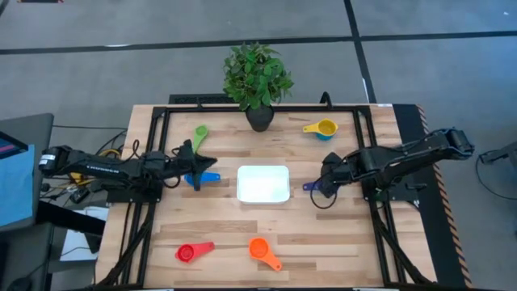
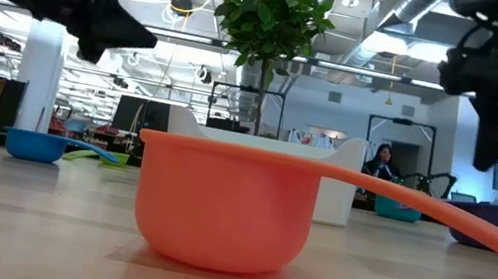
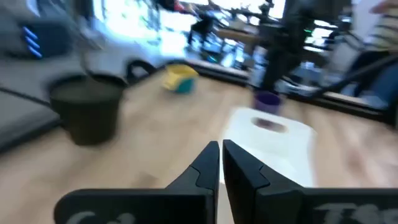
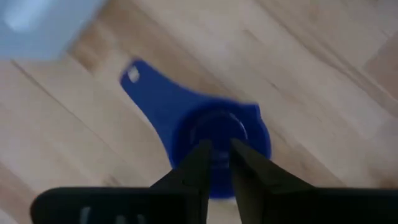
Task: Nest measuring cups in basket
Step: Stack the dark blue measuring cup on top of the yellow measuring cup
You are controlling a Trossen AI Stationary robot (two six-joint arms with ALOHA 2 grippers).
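Note:
The white basket (image 1: 263, 183) lies on the middle of the table. A dark purple-blue cup (image 4: 214, 134) stands on the wood to its right. My right gripper (image 4: 219, 155) hangs above that cup's bowl, pointing steeply down, its fingers a narrow gap apart and clear of the cup. A blue cup (image 1: 203, 178) rests left of the basket. My left gripper (image 3: 221, 155) is level above the table beside it, fingers together, pointing toward the basket (image 3: 267, 134). Green (image 1: 199, 132), red (image 1: 192, 251) and orange (image 1: 262, 250) cups lie apart. A yellow cup (image 1: 323, 128) sits on something light blue.
A dark plant pot (image 1: 258, 117) with a leafy plant stands at the far edge, behind the basket. In the low view the orange cup (image 2: 223, 201) fills the foreground. Bare wood lies between the basket and the near cups.

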